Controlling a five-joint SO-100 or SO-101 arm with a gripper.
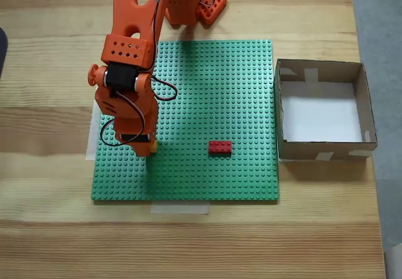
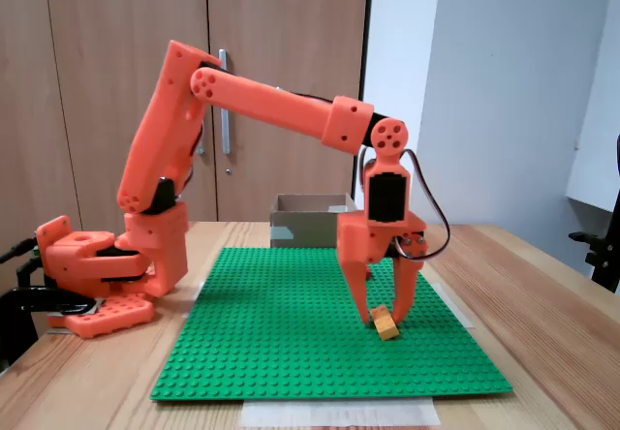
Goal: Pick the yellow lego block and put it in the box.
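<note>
Gripper (image 2: 382, 316) down, straddling yellow lego block (image 2: 387, 322)

Orange all over the arm (image 2: 252, 101), with black motor blocks and thin black, white and red wires along it; same orange on the gripper (image 2: 382, 306). Yellow-orange on the lego block (image 2: 387, 322), slightly paler than the fingers beside it. Bright green on the studded baseplate (image 1: 213, 90), patterned with a regular grid of small round studs. Red on the second brick (image 1: 220, 146). Brown cardboard on the walls of the box (image 1: 320, 148), white on its floor, pale cream tape patches at the corners. Light wood grain in long streaks on the table (image 1: 56, 216), with translucent whitish tape at the baseplate edges. Mid-brown wood on the cupboard doors (image 2: 107, 23), silver on the handle; white on the wall (image 2: 504, 72).
</note>
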